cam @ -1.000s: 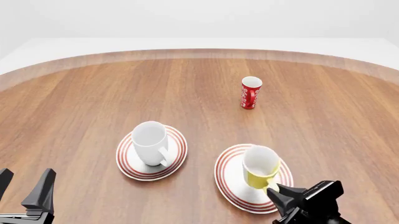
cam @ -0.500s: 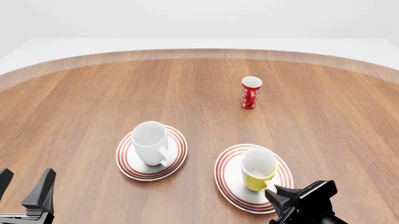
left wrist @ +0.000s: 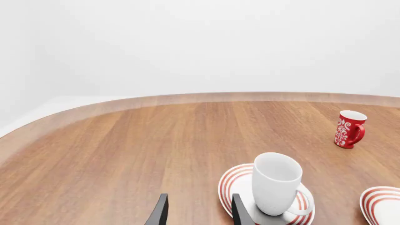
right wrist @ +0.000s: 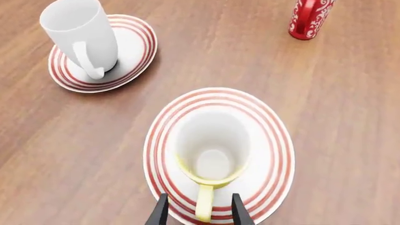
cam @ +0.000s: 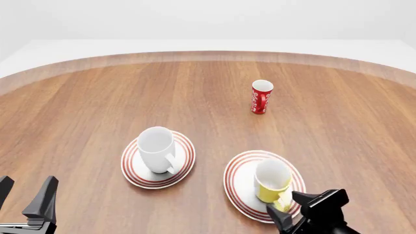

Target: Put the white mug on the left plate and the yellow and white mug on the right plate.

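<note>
Two dark fingers of the right gripper flank the yellow handle of the small yellow and white mug with slim gaps showing, so it appears released, jaws slightly apart. That mug stands upright on the right plate, a round white plate with thin red rings. A crooked retreat could snag the handle and tip or drag the mug off. Left of it, the large glossy white mug stands on the matching left plate. Far off, the left gripper hangs spread and empty.
</note>
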Motion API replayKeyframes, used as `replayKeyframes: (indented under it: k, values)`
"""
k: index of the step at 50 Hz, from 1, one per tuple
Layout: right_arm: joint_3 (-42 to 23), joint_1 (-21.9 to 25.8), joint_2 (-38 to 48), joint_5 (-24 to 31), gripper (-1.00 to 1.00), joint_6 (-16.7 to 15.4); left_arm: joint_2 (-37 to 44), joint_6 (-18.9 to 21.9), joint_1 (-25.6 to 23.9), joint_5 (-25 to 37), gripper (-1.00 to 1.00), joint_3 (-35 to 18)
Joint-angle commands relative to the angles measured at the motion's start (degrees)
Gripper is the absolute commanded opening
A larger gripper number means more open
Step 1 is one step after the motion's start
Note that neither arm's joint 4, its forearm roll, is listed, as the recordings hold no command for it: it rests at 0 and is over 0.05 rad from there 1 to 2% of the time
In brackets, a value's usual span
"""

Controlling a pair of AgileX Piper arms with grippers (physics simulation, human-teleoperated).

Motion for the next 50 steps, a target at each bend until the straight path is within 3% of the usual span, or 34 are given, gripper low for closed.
replayKeyframes:
  k: [1, 17, 29, 50]
  values:
    - [0.0, 0.2, 1.7, -0.9, 1.0, 0.3, 0.0, 0.0, 0.0, 0.0, 1.0, 0.0]
    - [0.0, 0.0, -3.5, 4.5, 1.0, 0.6, 0.0, 0.0, 0.0, 0.0, 1.0, 0.0]
    - [0.0, -1.6, -16.7, 16.7, 1.0, -0.2, 0.0, 0.0, 0.0, 0.0, 1.0, 0.0]
    - [0.0, -5.0, -34.7, 32.3, 1.0, -2.0, 0.0, 0.0, 0.0, 0.0, 1.0, 0.0]
